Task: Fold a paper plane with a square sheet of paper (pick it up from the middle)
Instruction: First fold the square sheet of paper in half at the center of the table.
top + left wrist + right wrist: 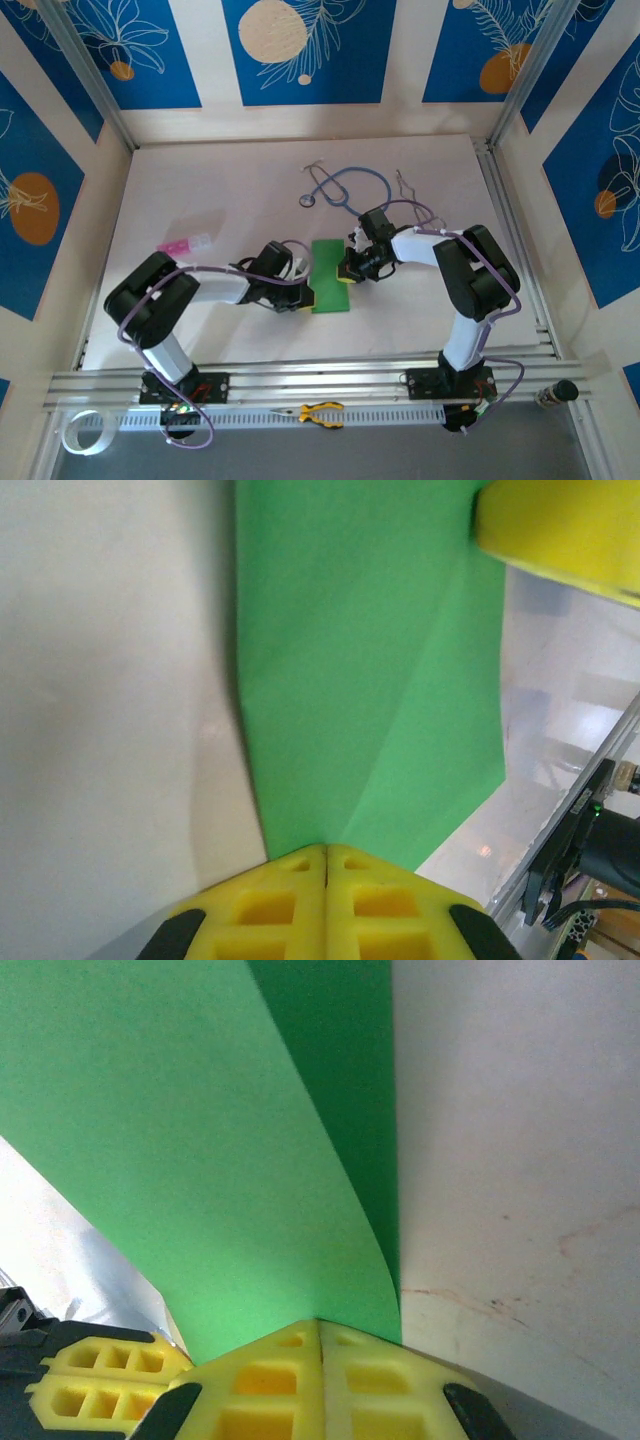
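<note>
The square sheet of paper (331,276) is bright green and lies at the table's middle, doubled over into a narrow strip. My left gripper (303,293) is shut on its left near edge; in the left wrist view the yellow fingertips (300,865) meet on the sheet (360,670), which shows a diagonal crease. My right gripper (348,268) is shut on the right edge. In the right wrist view the sheet (200,1140) curls up from the closed gripper (320,1326) over a darker lower layer. The paper plane is out of view.
A blue stethoscope (345,188) lies just behind the paper. A small pink and white piece (185,243) sits at the left. Yellow-handled pliers (320,413) lie beyond the aluminium rail (300,380) at the near edge. Frame posts stand at the back corners.
</note>
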